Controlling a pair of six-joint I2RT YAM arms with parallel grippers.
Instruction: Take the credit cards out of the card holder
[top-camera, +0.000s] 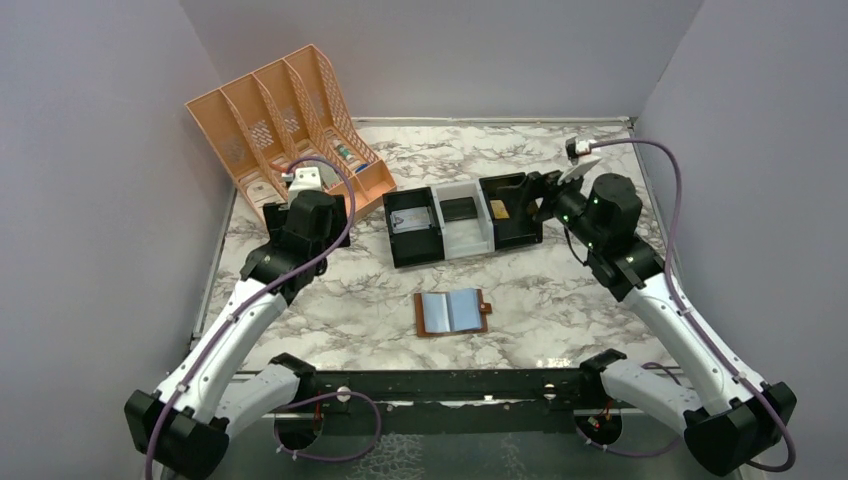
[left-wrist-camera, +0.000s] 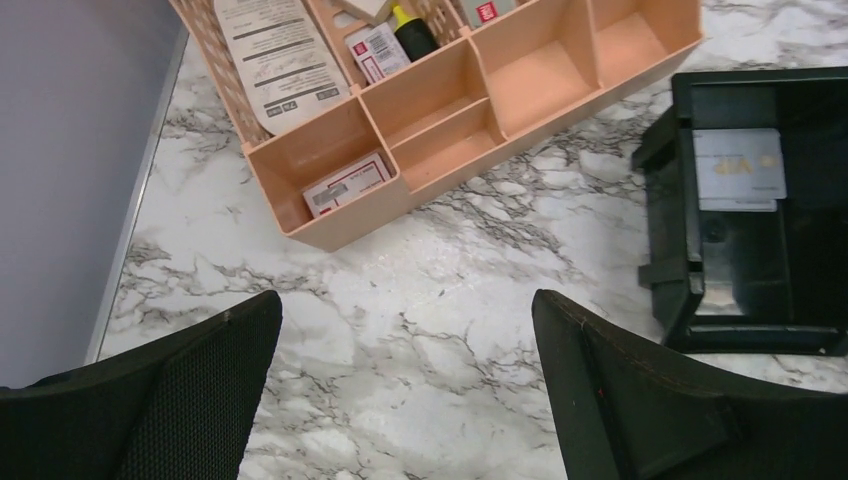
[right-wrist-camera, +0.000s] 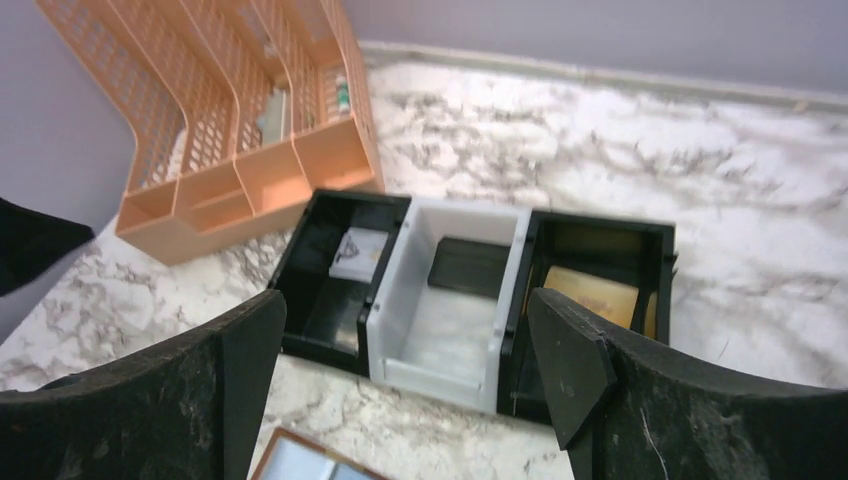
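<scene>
The card holder (top-camera: 452, 312) lies spread open on the marble near the front, its pale blue-grey pockets facing up. One corner of the card holder (right-wrist-camera: 305, 465) shows low in the right wrist view. A pale credit card (left-wrist-camera: 739, 166) lies in the left black tray (top-camera: 412, 228). A gold card (right-wrist-camera: 594, 293) lies in the right black tray (top-camera: 512, 210). My left gripper (left-wrist-camera: 405, 330) hangs open over bare marble between the organiser and the trays. My right gripper (right-wrist-camera: 405, 325) is open too, up by the back of the right black tray, with nothing between its fingers.
An orange desk organiser (top-camera: 285, 130) with papers and small boxes stands at the back left. A white tray (top-camera: 466, 228) holding a dark flat item (right-wrist-camera: 468, 266) sits between the two black ones. Grey walls close in the table on three sides.
</scene>
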